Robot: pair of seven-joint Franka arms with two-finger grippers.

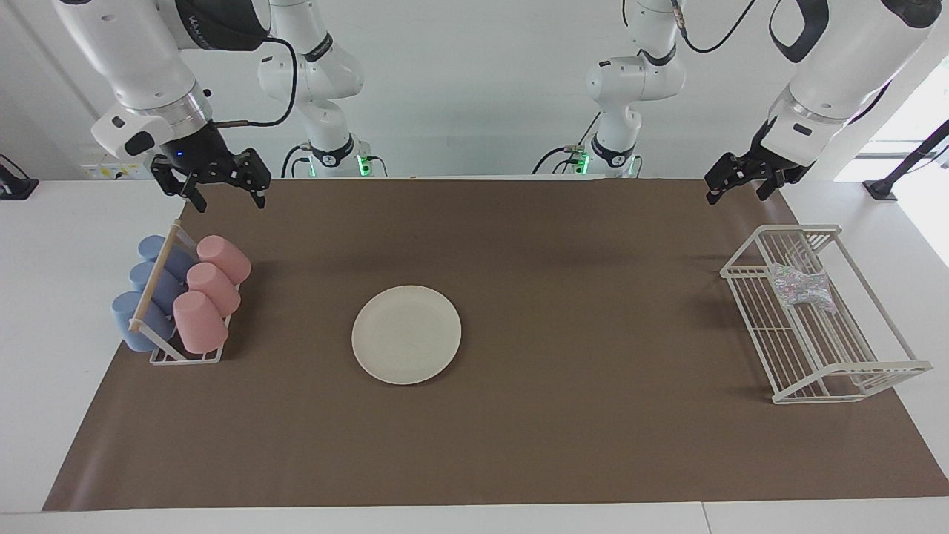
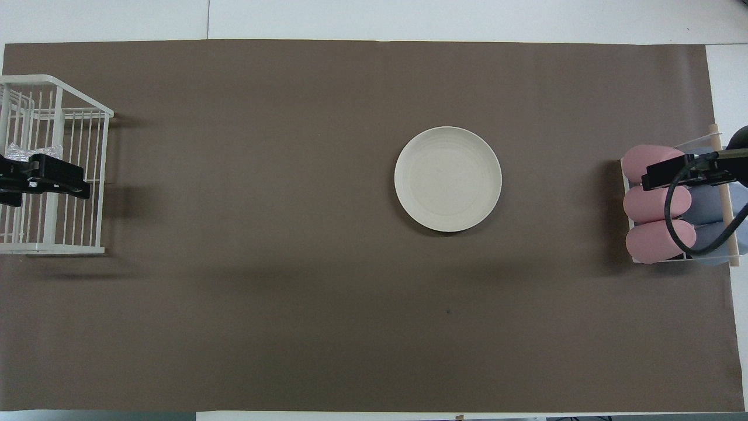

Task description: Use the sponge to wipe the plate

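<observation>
The cream-white plate (image 1: pixel 406 334) (image 2: pixel 447 179) lies flat on the brown mat, near the middle of the table, with nothing on it. The silvery mesh sponge (image 1: pixel 799 288) (image 2: pixel 29 151) rests inside the white wire rack (image 1: pixel 852 374) (image 2: pixel 70 249) at the left arm's end of the table. My left gripper (image 1: pixel 734 194) (image 2: pixel 58 180) hangs almost straight down and open, empty, above the rack's end that lies nearer to the robots. My right gripper (image 1: pixel 230 204) (image 2: pixel 672 175) hovers open and empty over the cup holder.
A holder with pink cups (image 1: pixel 200 320) (image 2: pixel 657 203) and blue cups (image 1: pixel 137 319) lying on their sides stands at the right arm's end of the table. The brown mat (image 1: pixel 593 445) covers most of the table.
</observation>
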